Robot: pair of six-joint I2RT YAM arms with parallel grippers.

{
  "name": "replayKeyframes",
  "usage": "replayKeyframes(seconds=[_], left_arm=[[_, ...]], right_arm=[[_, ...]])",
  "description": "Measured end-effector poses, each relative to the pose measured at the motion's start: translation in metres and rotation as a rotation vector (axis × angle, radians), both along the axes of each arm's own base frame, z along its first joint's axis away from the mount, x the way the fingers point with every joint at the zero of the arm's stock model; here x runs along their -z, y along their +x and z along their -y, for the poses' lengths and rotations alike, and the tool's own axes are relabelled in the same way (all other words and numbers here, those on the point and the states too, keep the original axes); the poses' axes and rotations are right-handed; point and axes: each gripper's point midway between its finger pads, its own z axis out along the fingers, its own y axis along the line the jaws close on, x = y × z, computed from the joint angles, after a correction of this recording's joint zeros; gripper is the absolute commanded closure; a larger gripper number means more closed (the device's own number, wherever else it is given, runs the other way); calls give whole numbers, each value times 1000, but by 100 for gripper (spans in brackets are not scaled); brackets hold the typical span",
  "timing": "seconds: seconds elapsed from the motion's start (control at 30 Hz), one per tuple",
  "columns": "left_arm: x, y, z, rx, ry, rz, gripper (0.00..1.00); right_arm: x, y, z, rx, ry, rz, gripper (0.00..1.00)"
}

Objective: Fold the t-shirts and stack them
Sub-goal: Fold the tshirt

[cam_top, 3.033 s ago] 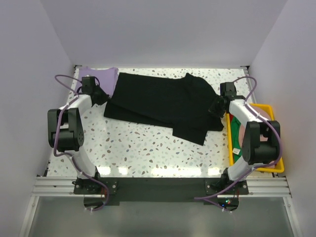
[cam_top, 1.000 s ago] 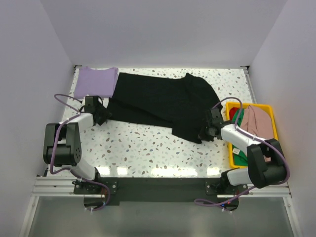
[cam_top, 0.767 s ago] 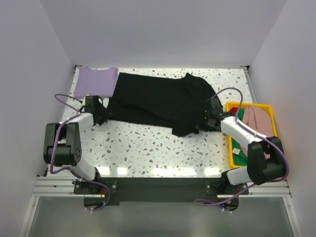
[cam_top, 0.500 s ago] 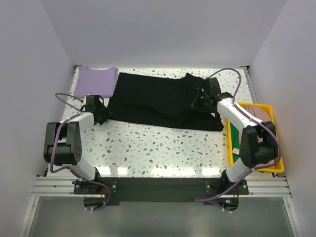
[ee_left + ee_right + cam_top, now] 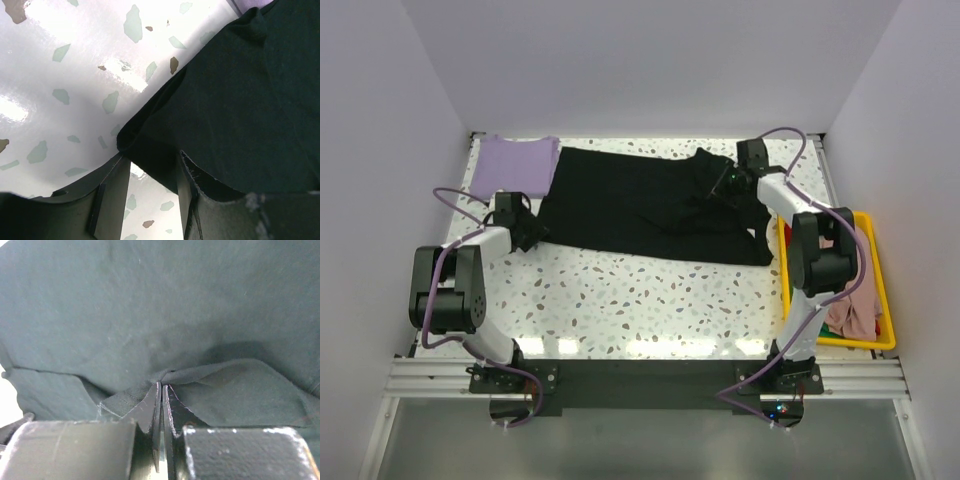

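Pinching fold of black t-shirt [image 5: 640,205], spread across far side of table [image 5: 620,300]: right gripper [image 5: 161,390] clamped. Left gripper [image 5: 149,162] half-spread, straddling its left corner. Cloth light, limp; best taken at hems, corners.

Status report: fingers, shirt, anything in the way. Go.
Left fingers open, straddling near-left corner of black t-shirt. Right fingers shut on a fold at its far right. Folded lavender t-shirt at far-left corner, out of the way.
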Motion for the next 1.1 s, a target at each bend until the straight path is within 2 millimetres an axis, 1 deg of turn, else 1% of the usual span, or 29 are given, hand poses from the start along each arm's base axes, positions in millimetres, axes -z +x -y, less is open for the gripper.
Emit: replayKeyframes(seconds=[0.17,0.3,0.37,0.57,0.9,0.97,1.0,1.1], left_arm=[[0,0,0,0,0,0,54],[0,0,0,-1,0,0,54],[0,0,0,0,0,0,54],[0,0,0,0,4,0,54],[0,-1,0,-2,6,0,53],[0,-2,0,-1,6,1,52],[0,-2,0,-1,6,1,51],[-1,-2,0,-1,5,2,51]], right_arm=[[-4,14,14,62,33,44,100],[2,11,29,116,48,35,100],[2,13,35,133,53,38,100],[-2,19,40,155,65,60,100],[0,21,48,181,65,63,100],[0,21,51,184,61,62,93],[1,21,51,183,58,63,83],[2,22,56,174,25,72,65]])
